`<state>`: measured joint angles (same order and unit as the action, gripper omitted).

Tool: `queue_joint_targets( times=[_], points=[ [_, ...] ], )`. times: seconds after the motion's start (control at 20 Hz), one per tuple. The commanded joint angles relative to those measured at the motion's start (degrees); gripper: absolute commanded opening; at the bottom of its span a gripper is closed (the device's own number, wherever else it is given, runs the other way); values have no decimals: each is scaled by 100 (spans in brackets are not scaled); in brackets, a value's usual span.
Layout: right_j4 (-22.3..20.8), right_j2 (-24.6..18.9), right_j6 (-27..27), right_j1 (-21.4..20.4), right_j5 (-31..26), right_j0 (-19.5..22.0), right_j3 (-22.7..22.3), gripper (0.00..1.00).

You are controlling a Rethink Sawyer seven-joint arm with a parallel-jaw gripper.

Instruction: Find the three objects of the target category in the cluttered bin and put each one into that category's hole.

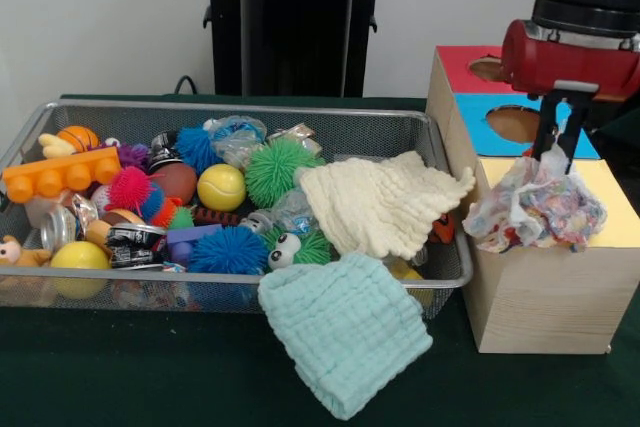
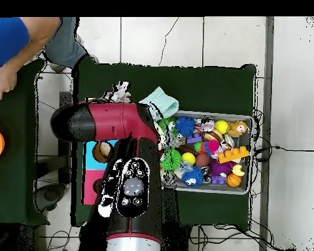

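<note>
We see a multicoloured cloth (image 1: 535, 209) bunched, hanging over the box's yellow top (image 1: 615, 209); cream cloth (image 1: 383, 202) draped over the bin's (image 1: 225, 113) right corner; mint cloth (image 1: 345, 332) spilling over its front rim.

a red and black robot arm (image 2: 123, 150) spans a green-clothed table (image 2: 205, 82) beside a toy-filled wire bin (image 2: 248, 157); a blue-sleeved person (image 2: 9, 46) leans in at upper left.

no readable text, labels, brands or numbers on anything.
</note>
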<state>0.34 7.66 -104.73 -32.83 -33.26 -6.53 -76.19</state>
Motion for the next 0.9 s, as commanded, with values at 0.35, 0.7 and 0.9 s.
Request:
queue_joint_targets(
  times=[0.35,0.7,0.9],
  points=[
    [130,72,-1266,4,-71,-160,-848,0],
    [258,205,-1358,-84,-517,-339,-680,0],
    [351,249,-1423,-41,-637,-420,-558,0]
  ],
)
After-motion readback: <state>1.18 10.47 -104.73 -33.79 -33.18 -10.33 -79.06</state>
